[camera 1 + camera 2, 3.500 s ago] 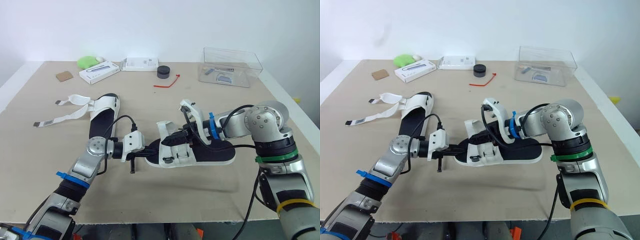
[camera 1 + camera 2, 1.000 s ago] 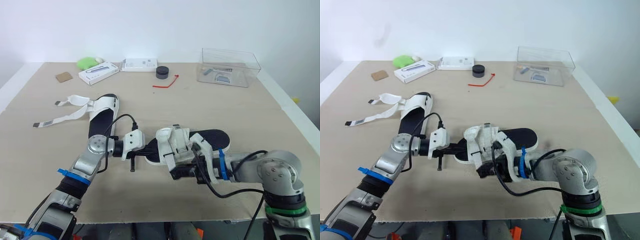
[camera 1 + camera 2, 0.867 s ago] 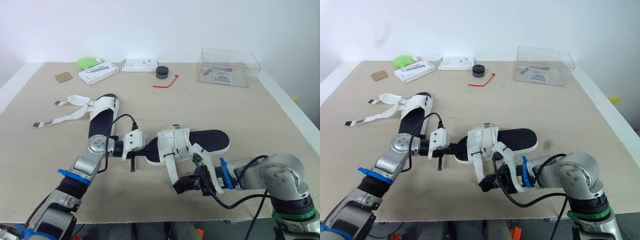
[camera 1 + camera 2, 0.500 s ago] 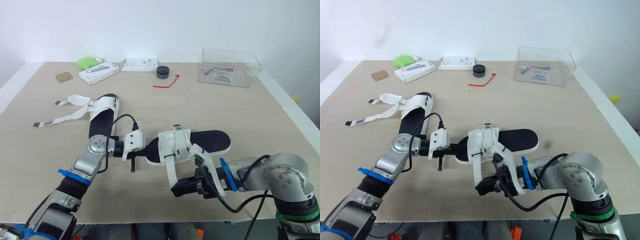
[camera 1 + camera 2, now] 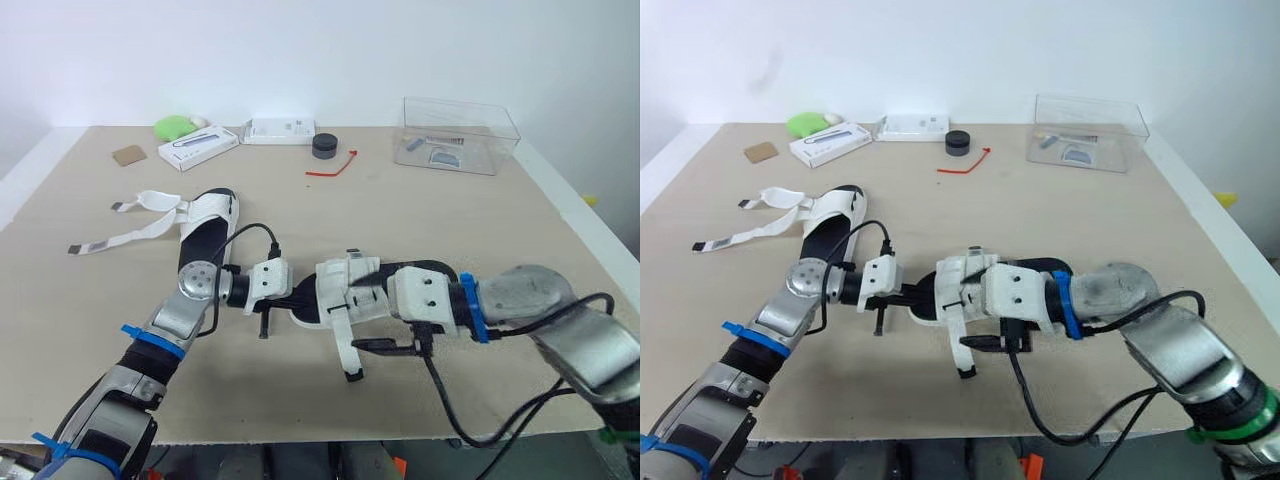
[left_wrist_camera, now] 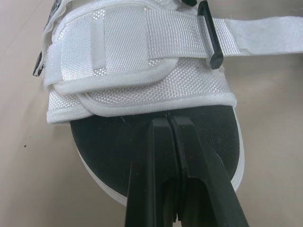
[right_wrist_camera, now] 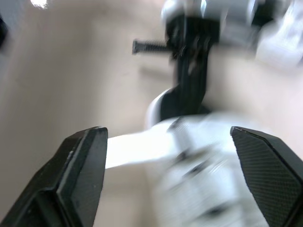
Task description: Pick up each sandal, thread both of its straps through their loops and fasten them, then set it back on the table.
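The near sandal lies at the middle of the table, toe toward 9 o'clock and heel toward 3 o'clock. The left gripper comes in from 9 o'clock with its two fingers pressed together on top of the toe sole. They only hold it down from above. The right gripper hangs over the strapped forefoot from the 3 o'clock side, fingers spread wide and holding nothing.

In the left wrist view one strap runs through its black loop and on past it. In the head view a loose strap end trails off the sandal toward 6 o'clock, flat on the table and not folded back.

The main risk looks to be that free end. Nothing pins it, so a nudge from the open right fingers could drag it back out of the loop. A downward push from the right gripper could also twist the sole under the left's shut fingers. If the right fingers close on the upper's webbing instead of the strap, the fastening would fail.

The second sandal waits toward 10 o'clock, its straps splayed open and untouched
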`<action>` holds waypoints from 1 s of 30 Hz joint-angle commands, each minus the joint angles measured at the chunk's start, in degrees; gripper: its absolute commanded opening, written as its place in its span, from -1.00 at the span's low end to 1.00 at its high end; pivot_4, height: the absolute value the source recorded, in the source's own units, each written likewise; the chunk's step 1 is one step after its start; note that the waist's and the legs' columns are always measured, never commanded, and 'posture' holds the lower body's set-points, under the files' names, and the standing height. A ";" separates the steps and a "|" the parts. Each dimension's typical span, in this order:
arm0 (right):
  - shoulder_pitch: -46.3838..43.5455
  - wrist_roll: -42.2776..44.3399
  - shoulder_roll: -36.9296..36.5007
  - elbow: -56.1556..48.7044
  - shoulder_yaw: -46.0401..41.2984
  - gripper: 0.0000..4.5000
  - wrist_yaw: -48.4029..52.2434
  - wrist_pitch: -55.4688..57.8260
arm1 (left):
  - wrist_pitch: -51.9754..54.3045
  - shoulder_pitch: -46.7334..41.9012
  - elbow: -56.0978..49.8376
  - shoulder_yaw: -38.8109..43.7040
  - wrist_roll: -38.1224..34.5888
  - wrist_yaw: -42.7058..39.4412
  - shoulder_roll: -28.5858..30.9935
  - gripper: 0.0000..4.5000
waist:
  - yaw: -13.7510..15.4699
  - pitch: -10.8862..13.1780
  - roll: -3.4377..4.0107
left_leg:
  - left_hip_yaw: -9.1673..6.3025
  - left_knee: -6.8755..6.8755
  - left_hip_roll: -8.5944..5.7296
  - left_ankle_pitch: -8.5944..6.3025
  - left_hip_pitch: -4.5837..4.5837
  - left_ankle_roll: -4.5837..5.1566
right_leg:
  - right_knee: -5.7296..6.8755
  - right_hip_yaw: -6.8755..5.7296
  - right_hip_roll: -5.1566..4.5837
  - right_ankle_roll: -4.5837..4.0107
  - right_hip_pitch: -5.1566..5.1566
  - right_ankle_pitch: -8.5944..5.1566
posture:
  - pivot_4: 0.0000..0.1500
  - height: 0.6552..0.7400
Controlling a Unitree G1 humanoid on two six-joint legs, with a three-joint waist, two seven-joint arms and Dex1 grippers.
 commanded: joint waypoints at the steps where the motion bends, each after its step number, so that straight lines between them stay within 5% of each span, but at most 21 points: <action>1: -0.62 -14.56 0.60 9.86 2.58 0.99 0.55 -33.39 | 1.04 1.19 1.71 -1.38 2.74 0.30 0.23 -1.00 | 0.02 0.00 0.00 | 0.03 0.00 -0.02 0.00 0.02 0.00 | 0.00 0.02 -0.02 0.00 0.01 0.00 | 1.00 1.00; 4: -1.73 -20.45 1.95 19.32 3.39 0.99 -1.78 -50.21 | 1.73 2.08 0.62 -1.16 2.24 0.23 0.33 -1.00 | 0.00 0.01 -0.01 | 0.21 0.00 -0.06 0.00 0.05 0.00 | 0.00 0.18 -0.08 0.03 0.00 0.03 | 1.00 1.00; 10: -6.08 -30.06 5.41 29.64 4.40 0.99 -6.10 -65.38 | 2.29 2.55 -0.01 -0.76 2.27 0.53 0.59 -1.00 | -0.03 0.05 -0.05 | 0.56 -0.01 0.00 -0.01 0.43 0.01 | 0.04 0.43 -0.04 -0.28 0.14 -0.01 | 1.00 1.00; 28: -9.73 -29.06 6.30 30.40 9.89 0.99 -7.47 -66.81 | 3.95 3.98 -2.02 -0.51 2.17 1.16 0.87 -1.00 | -0.06 0.05 -0.07 | 0.77 -0.13 0.07 -0.01 0.65 0.02 | 0.08 0.66 0.03 -0.79 0.18 0.25 | 1.00 1.00; 30: -9.93 -29.01 6.85 30.77 10.03 0.76 -7.45 -65.88 | 4.03 4.16 -2.12 -0.61 2.26 1.28 0.73 -1.00 | -0.07 0.05 -0.07 | 0.77 -0.14 0.07 -0.01 0.66 0.02 | 0.08 0.67 0.03 -0.79 0.18 0.25 | 1.00 1.00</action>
